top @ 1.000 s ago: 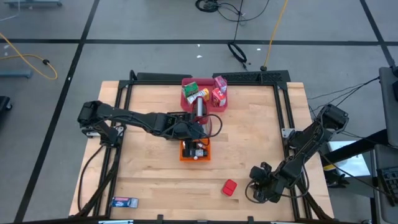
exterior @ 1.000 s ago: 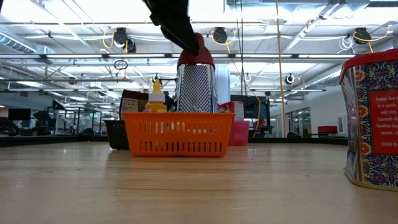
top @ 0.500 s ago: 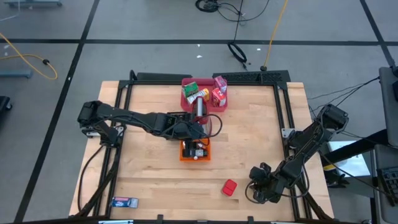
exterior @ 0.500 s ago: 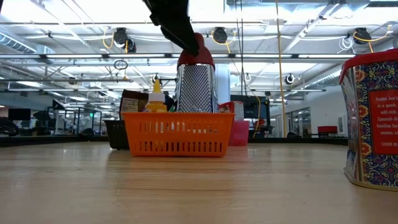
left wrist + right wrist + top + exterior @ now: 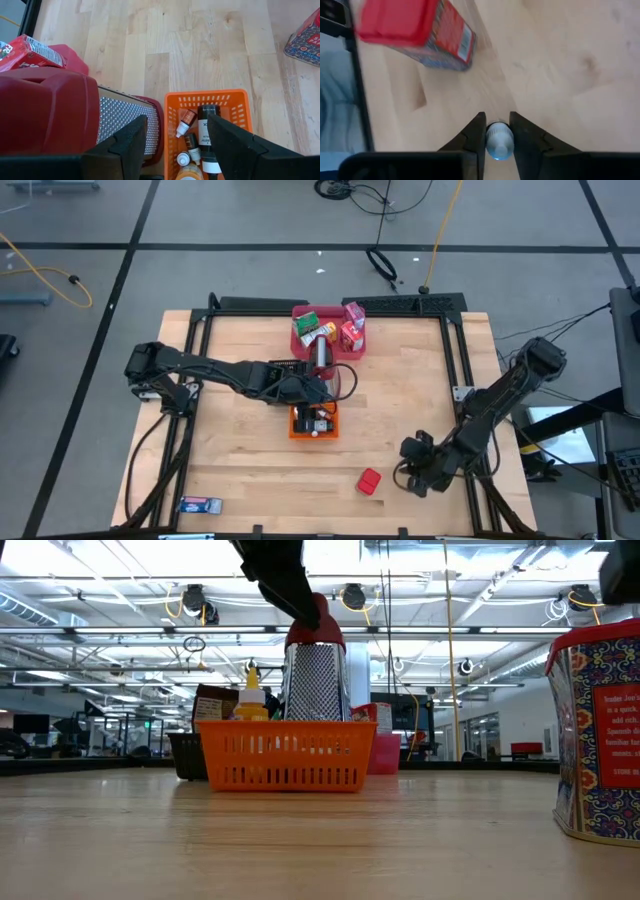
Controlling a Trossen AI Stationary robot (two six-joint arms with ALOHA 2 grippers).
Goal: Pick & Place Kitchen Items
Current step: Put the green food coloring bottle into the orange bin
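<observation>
My right gripper (image 5: 408, 472) (image 5: 497, 134) stands near the table's near right corner, shut on a small white round-topped shaker (image 5: 499, 141). A red box with a patterned side (image 5: 369, 481) (image 5: 420, 30) (image 5: 598, 730) stands on the table just left of it. My left gripper (image 5: 318, 388) (image 5: 172, 145) hangs open above the orange basket (image 5: 313, 421) (image 5: 235, 107), which holds dark bottles (image 5: 206, 135) and small shakers. Several cartons (image 5: 351, 330) sit in the pink tray (image 5: 303, 332). My right gripper pinches the small white shaker between its two fingers (image 5: 476, 135), one on each side of its rounded top (image 5: 499, 131). The fingers slant down at it. The wrist view looks along them, so what is under the shaker is hidden.
A red-and-silver grater (image 5: 320, 356) (image 5: 317, 680) stands between tray and basket, beside my left fingers. A black basket (image 5: 188, 755) sits behind the orange one. A blue packet (image 5: 198, 504) lies at the near left corner. Bare wood lies between basket and red box.
My right gripper has risen and drawn a little toward the table's far edge, away from the near right corner; part of that arm now shows at the top right of the low view. The red box has stayed where it was.
</observation>
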